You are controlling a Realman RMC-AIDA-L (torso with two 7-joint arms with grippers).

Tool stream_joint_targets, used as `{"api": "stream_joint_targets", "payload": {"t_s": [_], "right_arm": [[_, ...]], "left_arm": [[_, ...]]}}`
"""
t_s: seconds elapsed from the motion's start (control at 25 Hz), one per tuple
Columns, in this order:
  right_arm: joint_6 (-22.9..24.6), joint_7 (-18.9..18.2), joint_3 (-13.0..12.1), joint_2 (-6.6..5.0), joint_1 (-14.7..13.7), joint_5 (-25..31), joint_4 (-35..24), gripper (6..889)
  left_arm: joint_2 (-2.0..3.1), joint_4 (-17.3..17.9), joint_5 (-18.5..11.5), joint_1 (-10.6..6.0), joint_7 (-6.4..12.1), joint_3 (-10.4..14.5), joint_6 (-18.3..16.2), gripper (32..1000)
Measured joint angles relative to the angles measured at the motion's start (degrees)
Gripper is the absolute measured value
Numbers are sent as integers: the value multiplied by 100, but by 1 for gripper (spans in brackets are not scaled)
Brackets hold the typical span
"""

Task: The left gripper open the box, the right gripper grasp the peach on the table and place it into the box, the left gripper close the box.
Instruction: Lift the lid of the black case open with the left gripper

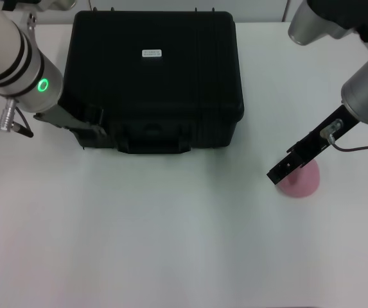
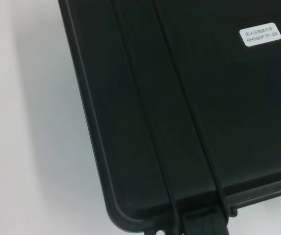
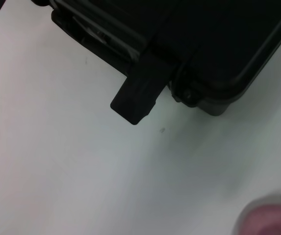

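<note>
Left gripper (image 1: 87, 125) at front-left corner of closed box (image 1: 155, 77), touching it; finger spread impossible to tell. Right gripper (image 1: 285, 168) low over peach (image 1: 301, 181) (pink, well right of the box), partly covering it; grip unclear too. White label (image 2: 260, 36) on lid. Plain white table (image 1: 171, 244).

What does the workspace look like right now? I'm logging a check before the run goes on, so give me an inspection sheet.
Surface: white table, bare in front.
Box: black, lid down, white label on top.
Peach: on the table, right of the box.
Clutter: nothing seen.
Left gripper: at the box's front left corner.
Right gripper: over the peach.
Cables: thin cable by the right wrist.
Surroundings: nothing seen.
</note>
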Motion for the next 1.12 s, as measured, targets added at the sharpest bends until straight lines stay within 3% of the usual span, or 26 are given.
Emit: {"api": "stream_joint_targets", "payload": {"t_s": [0.56,1.12], "right_arm": [[25,0,5,0,9,0,0,823],[36,0,0,0,34,0,0,820]], "left_arm": [[9,350,9,33,-1,0,-168,390],[15,1155,164,21,-38,-32,-520,391]]}}
